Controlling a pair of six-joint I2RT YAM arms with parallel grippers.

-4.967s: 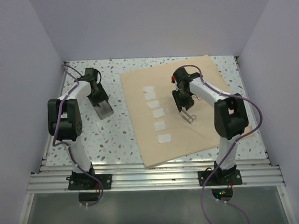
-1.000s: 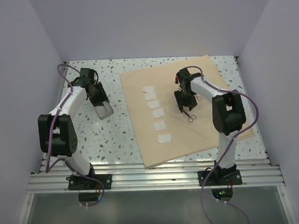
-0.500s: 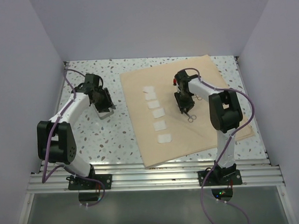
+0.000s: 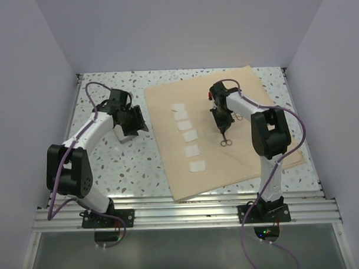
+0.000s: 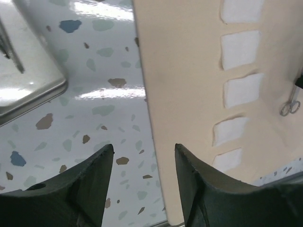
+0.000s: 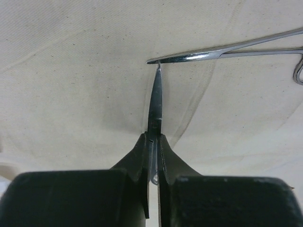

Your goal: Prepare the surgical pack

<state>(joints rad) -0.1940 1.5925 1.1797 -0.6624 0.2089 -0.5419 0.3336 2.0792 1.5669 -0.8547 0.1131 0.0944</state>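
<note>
Pale walls [image 4: 164, 29] are seen closing the space on three sides, and a speckled counter [image 4: 127, 166] fills the floor of the top view. Right of centre a tan cloth [image 4: 251, 158] is spread flat, well inside both arms' reach. A silver tin [image 5: 28, 92] is found off the cloth at left; the left gripper [image 5: 142, 151] is held released over bare counter between tin and cloth edge. A column of white gauze squares [image 4: 190, 136] is laid down the cloth's left part. The right gripper [image 6: 152, 142] is clenched on a steel instrument [image 6: 155, 94] directly beneath it, its long axis running up-frame and its tip touching a second instrument [image 6: 222, 51] lying crosswise; the right arm is judged nearer for any repositioning
</note>
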